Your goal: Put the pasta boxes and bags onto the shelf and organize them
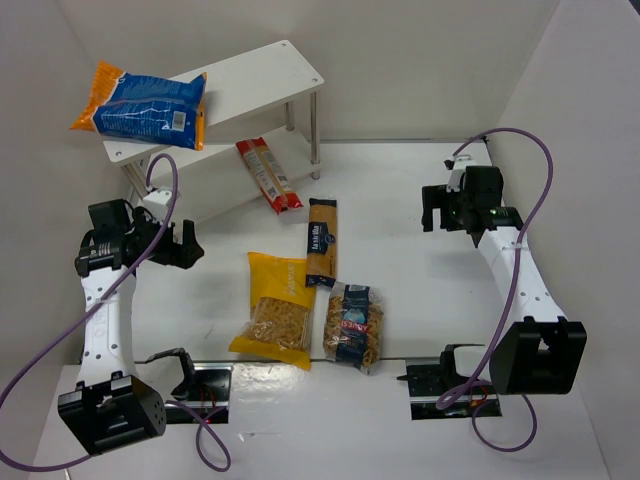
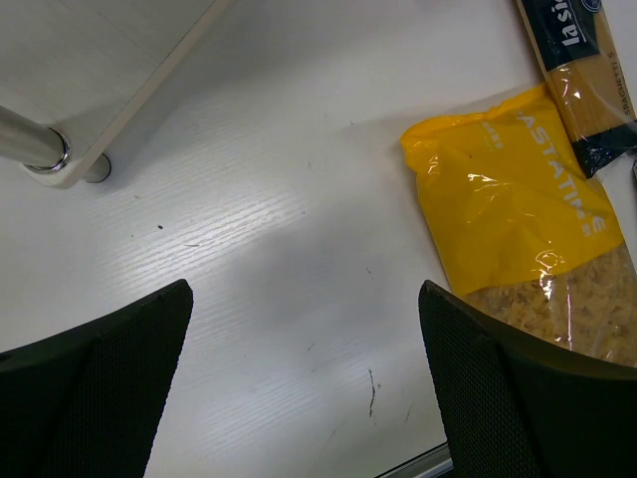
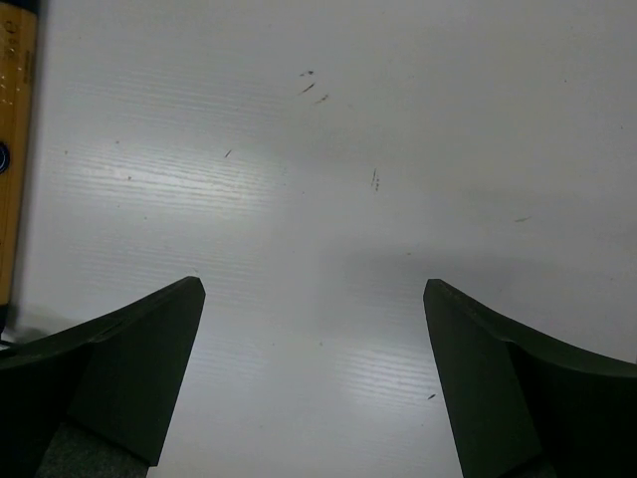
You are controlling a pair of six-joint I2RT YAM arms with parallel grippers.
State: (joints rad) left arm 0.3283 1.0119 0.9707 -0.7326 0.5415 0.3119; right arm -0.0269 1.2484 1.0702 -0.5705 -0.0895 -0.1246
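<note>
The white two-tier shelf [image 1: 275,62] stands at the far left. The big orange-blue bag [image 1: 145,105] lies on its top board. The thin red packet [image 1: 268,175] lies on the lower board, its near end at the front edge. On the table lie the slim orange-brown box [image 1: 321,241], the yellow windowed bag [image 1: 275,308] and the clear bag with a dark blue-red label [image 1: 354,325]. My left gripper [image 1: 190,245] is open and empty, left of the yellow bag [image 2: 518,199]. My right gripper [image 1: 432,208] is open and empty over bare table, right of the box [image 3: 12,149].
A corner of the shelf's lower board [image 2: 100,70] and a silver leg [image 2: 35,149] show in the left wrist view, with the slim box [image 2: 587,70] at the top right. White walls close in the table on the left, back and right.
</note>
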